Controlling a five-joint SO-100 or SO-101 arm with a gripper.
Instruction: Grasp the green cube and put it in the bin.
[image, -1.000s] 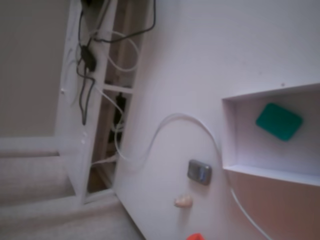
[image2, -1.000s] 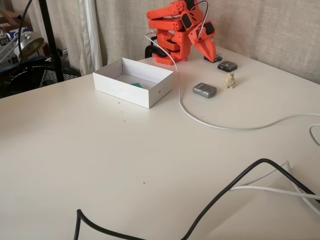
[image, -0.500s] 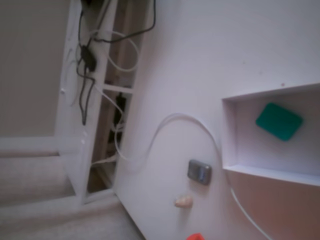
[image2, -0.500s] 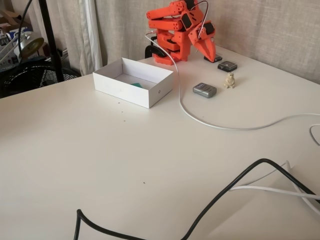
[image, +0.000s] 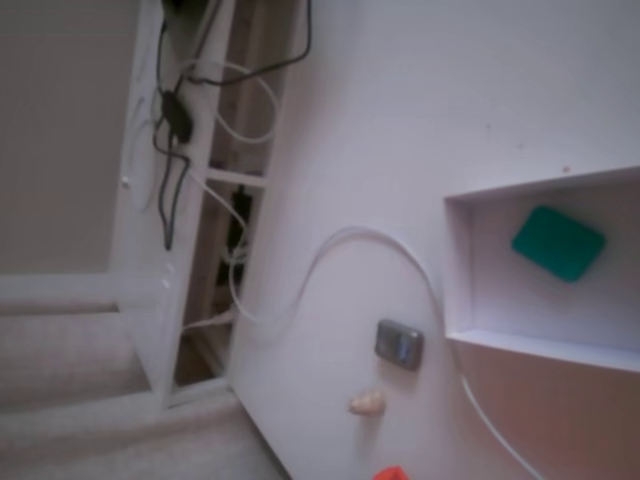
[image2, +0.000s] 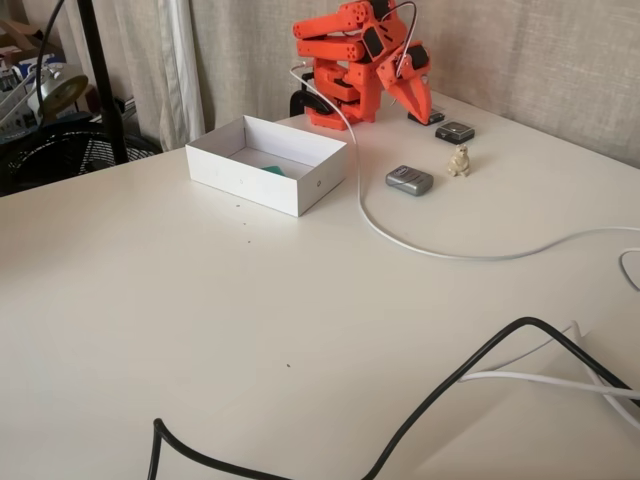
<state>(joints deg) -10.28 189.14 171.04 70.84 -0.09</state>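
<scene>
The green cube (image: 558, 242) lies flat on the floor of the bin (image: 458, 275), apart from its walls. In the other fixed view only a teal sliver of the cube (image2: 273, 170) shows over the white bin wall (image2: 262, 183). The orange arm is folded up at the back of the table, to the right of the bin. Its gripper (image2: 421, 110) points down near the tabletop with its jaws together and nothing in them. An orange tip of the gripper (image: 391, 473) pokes in at the bottom edge.
A small grey metallic object (image2: 409, 180) and a cream lump (image2: 460, 160) lie right of the bin, with a dark flat item (image2: 455, 131) behind them. A white cable (image2: 400, 235) curves past the bin. A black cable (image2: 450, 385) crosses the front.
</scene>
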